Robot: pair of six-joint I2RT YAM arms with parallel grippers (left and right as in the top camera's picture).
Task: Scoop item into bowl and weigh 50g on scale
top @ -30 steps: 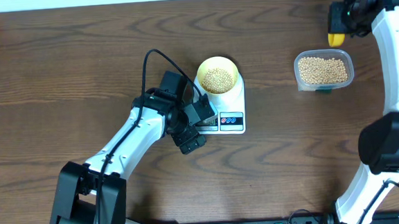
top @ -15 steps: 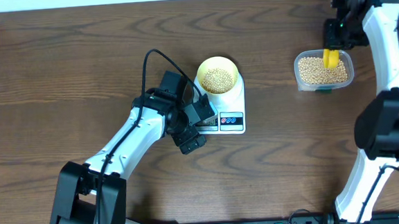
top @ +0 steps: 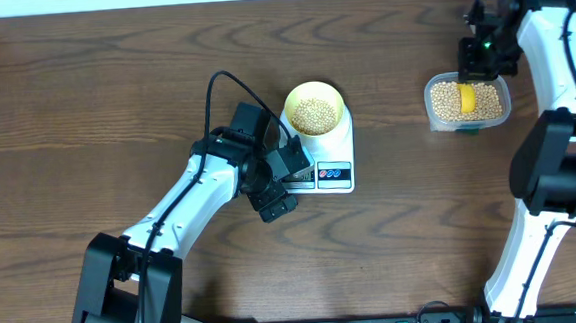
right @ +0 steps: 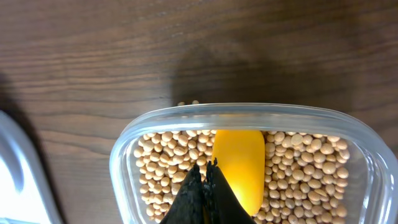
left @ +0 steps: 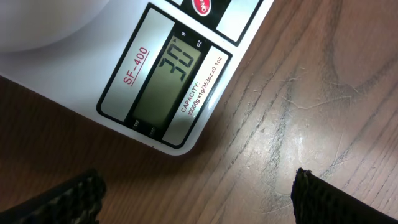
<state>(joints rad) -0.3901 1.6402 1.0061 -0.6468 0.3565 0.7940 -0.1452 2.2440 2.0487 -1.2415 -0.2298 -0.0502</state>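
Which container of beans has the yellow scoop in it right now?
The clear plastic tub on the right side of the table; the scoop sits among its beans. The pale bowl on the scale holds beans only.

You have bare tabletop (top: pixel 113 82) left of the scale (top: pixel 335 175), and a wide free stretch of wood between it and the clear container (top: pixel 432 108). The bowl (top: pixel 314 108) covers the scale's platform, leaving only the front panel exposed. The left gripper (left: pixel 199 208), fingers spread, crowds the display corner. Over the container, the right gripper (right: pixel 202 183) pinches the yellow scoop (right: pixel 239 165), which blocks the middle of the beans (right: pixel 298 174).
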